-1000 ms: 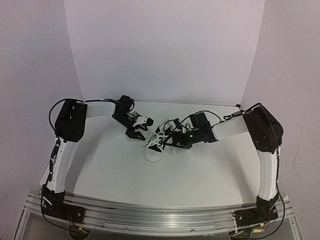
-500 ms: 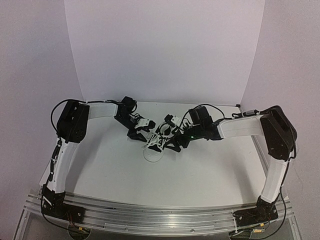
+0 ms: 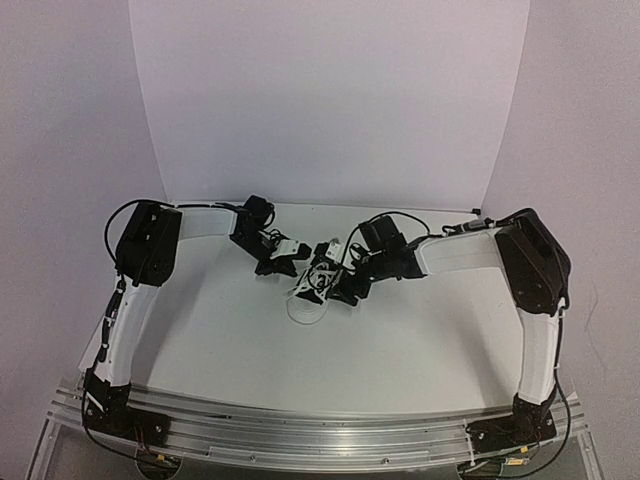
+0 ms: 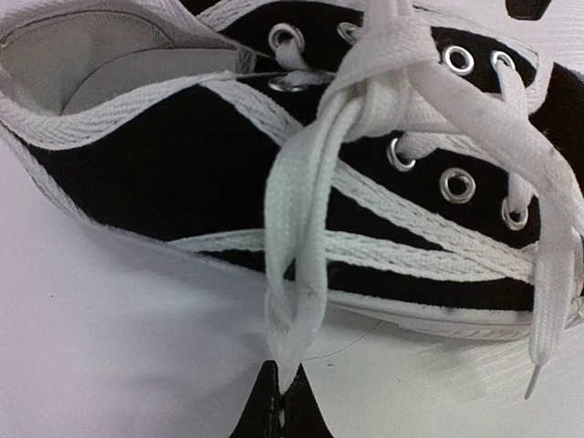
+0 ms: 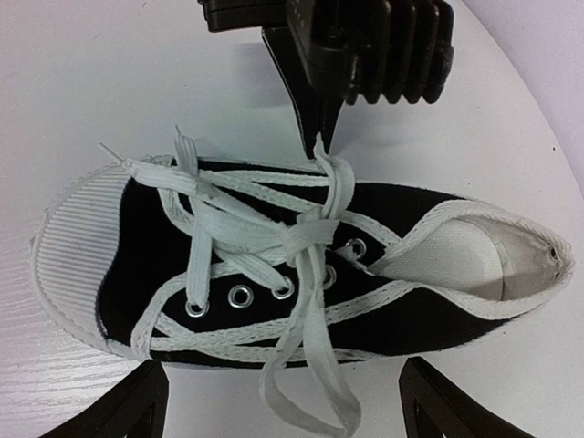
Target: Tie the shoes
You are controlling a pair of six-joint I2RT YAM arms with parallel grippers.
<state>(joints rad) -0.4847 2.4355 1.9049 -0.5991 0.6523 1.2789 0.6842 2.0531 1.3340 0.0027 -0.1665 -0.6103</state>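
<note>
Sneaker (image 4: 182, 164) sits just ahead of the left gripper (image 4: 278, 401), whose jaws pinch a doubled loop of white lace (image 4: 301, 237) running up to the half-made knot (image 4: 388, 82). Right gripper (image 5: 280, 383) hovers spread wide over the shoe, holding nothing, a second loop (image 5: 287, 342) between its fingers. Pulling too hard could slip the loop out or drag the shoe. A second ago the left jaws stood open; the right arm has edged closer.

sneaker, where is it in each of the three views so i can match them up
Top external: sneaker small, at picture centre.
Left wrist: sneaker fills the upper frame, side on.
Right wrist: sneaker lies across the middle, toe cap at left.
Shared landmark: the left hand, shut on a lace loop beside the shoe.
</note>
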